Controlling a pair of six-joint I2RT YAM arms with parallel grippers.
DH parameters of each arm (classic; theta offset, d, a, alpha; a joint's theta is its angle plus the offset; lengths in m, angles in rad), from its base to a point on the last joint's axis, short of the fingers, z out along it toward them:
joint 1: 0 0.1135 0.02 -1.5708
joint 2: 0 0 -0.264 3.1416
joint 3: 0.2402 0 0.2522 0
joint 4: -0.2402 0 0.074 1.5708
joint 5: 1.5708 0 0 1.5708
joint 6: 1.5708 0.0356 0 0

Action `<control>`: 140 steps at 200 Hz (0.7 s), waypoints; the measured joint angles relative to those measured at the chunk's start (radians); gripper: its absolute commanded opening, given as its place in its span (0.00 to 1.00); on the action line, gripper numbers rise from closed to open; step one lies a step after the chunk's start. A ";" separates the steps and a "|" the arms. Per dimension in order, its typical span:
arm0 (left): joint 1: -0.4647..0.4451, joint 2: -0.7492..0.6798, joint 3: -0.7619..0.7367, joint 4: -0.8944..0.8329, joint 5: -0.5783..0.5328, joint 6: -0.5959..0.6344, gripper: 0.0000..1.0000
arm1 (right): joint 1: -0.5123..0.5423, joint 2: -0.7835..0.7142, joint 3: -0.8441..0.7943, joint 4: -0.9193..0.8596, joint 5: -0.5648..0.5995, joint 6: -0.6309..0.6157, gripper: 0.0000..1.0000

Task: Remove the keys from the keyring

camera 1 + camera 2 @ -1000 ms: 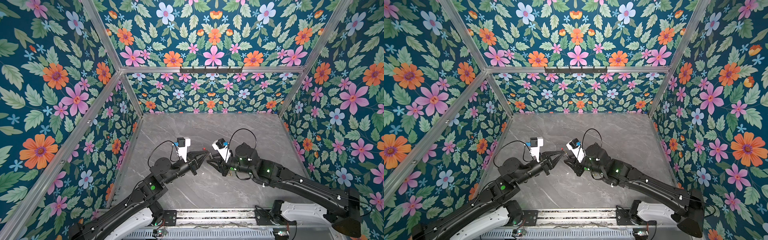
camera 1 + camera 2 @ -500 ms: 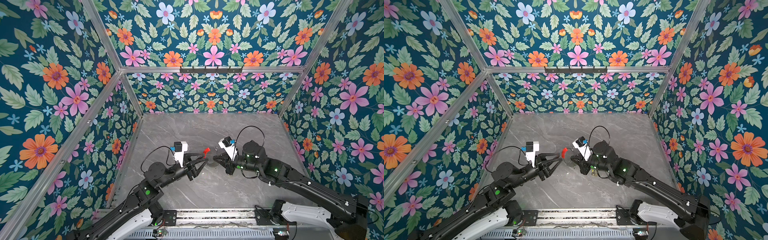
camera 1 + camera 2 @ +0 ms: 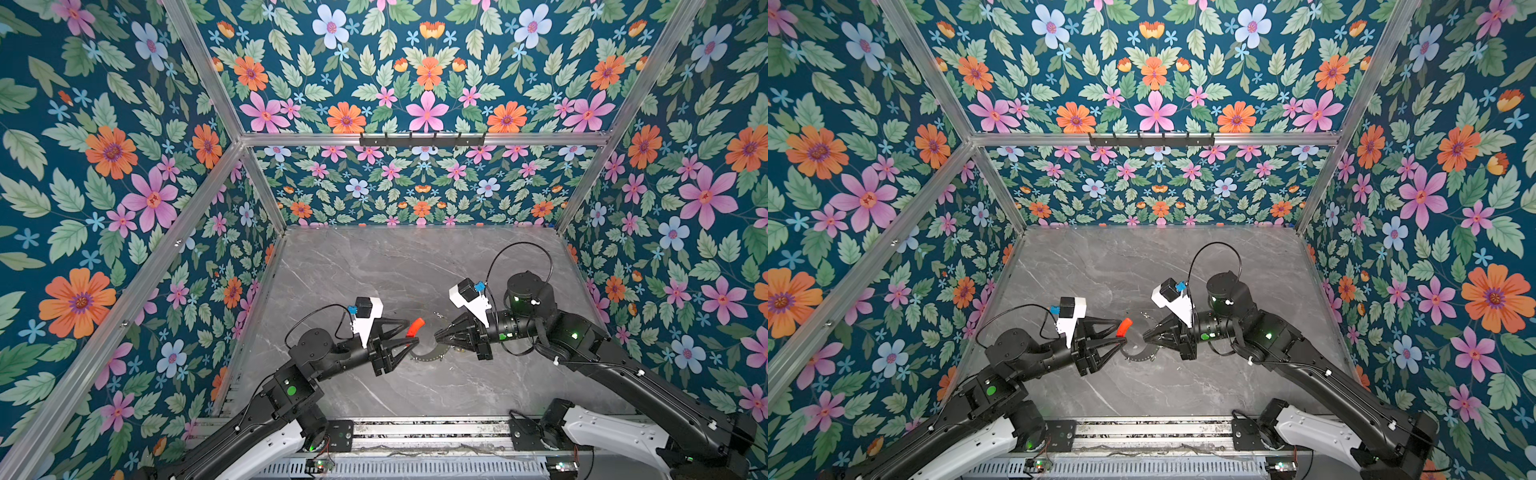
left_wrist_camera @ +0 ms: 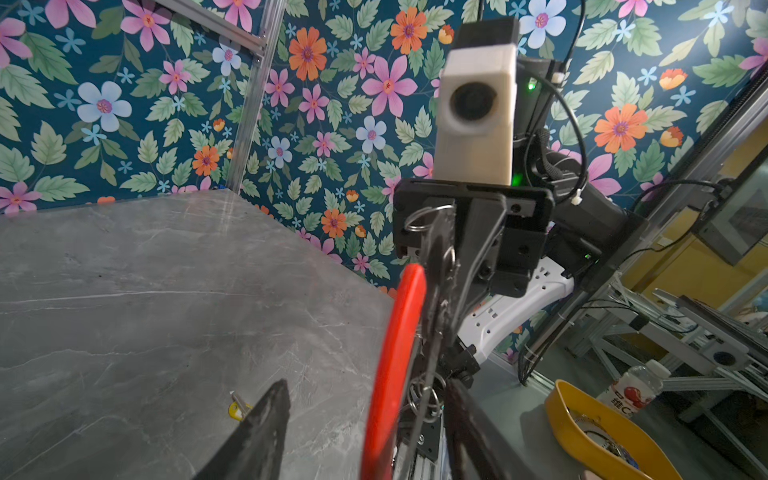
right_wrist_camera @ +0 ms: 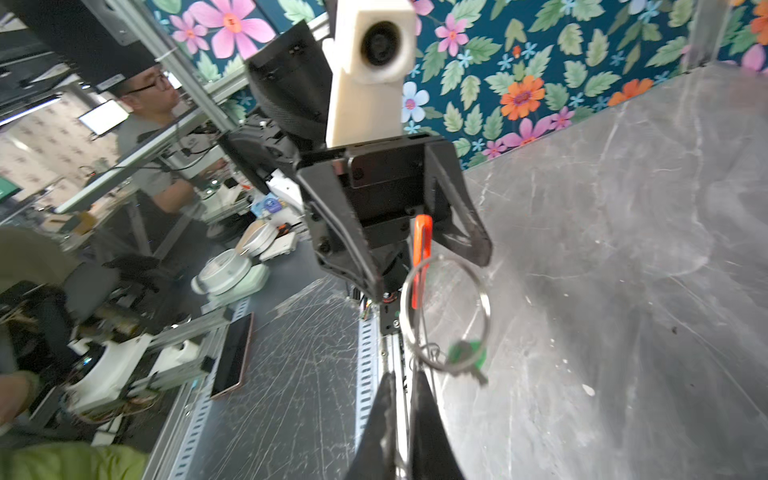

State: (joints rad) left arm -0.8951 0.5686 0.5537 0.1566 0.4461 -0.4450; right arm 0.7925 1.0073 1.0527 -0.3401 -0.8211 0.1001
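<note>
Right gripper [image 3: 436, 334] clamps the large thin grey keyring [image 5: 486, 305] aloft, likely steadying it. Left gripper [image 3: 413, 332] jaws stand apart around its red curved segment [image 3: 414, 326], with the green-tagged dark key [image 5: 467, 353] dangling below.

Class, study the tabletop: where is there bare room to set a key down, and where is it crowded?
Bare: the wide back stretch of the table, between the back wall and the left claw and right claw; also the front strip along the rail. Crowded: the middle, where both claws meet at the keyring.
</note>
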 measured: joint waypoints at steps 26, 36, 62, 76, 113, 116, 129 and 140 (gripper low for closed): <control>0.000 0.003 -0.009 0.018 0.050 -0.002 0.41 | 0.000 0.021 0.005 -0.001 -0.051 -0.002 0.00; 0.000 0.007 -0.013 0.039 0.074 -0.008 0.34 | 0.000 0.026 0.002 0.005 -0.056 0.002 0.00; 0.000 0.023 -0.026 0.093 0.109 -0.037 0.08 | 0.000 0.037 -0.003 0.026 -0.048 0.030 0.04; 0.003 0.034 -0.035 0.134 0.132 -0.055 0.00 | 0.000 0.039 -0.003 0.033 -0.028 0.050 0.08; -0.002 0.054 -0.050 0.218 0.111 -0.105 0.00 | 0.000 0.027 -0.012 0.076 0.093 0.103 0.34; -0.003 0.055 -0.050 0.221 0.105 -0.107 0.00 | 0.000 0.024 -0.015 0.079 0.107 0.108 0.35; 0.000 0.058 -0.050 0.228 0.060 -0.130 0.00 | 0.000 -0.001 -0.033 0.097 0.177 0.133 0.41; 0.000 0.063 -0.048 0.234 0.014 -0.131 0.00 | 0.000 -0.028 -0.054 0.110 0.238 0.140 0.44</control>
State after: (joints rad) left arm -0.8948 0.6319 0.5053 0.3904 0.4603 -0.5758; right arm 0.7929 0.9791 0.9985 -0.2302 -0.5835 0.2398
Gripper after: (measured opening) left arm 0.091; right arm 0.416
